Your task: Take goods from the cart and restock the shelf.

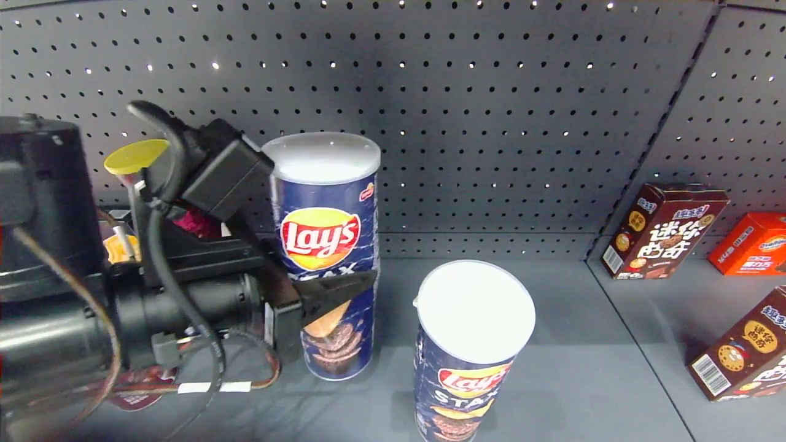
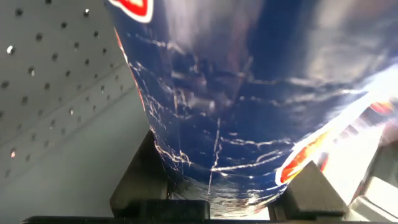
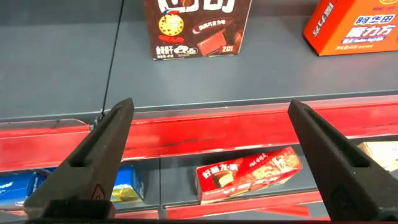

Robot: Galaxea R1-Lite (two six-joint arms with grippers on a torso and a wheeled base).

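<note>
A tall blue chips can [image 1: 324, 233] with a white lid stands upright on the grey shelf [image 1: 583, 380], close to the pegboard back wall. My left gripper [image 1: 347, 276] is shut on its lower half, one dark finger [image 1: 334, 293] crossing the front of the can. In the left wrist view the can [image 2: 249, 93] sits between the two fingers [image 2: 140, 183]. A second, matching can [image 1: 470, 344] stands to the right and nearer me. My right gripper [image 3: 211, 155] is open and holds nothing, facing the red front rail [image 3: 205, 130] of a shelf.
Brown biscuit boxes [image 1: 663, 232] [image 1: 746, 347] and an orange box [image 1: 752, 242] stand at the shelf's right. A yellow-lidded can [image 1: 135, 156] is behind the left arm. Below the red rail lie a red box [image 3: 249, 174] and a blue box [image 3: 124, 183].
</note>
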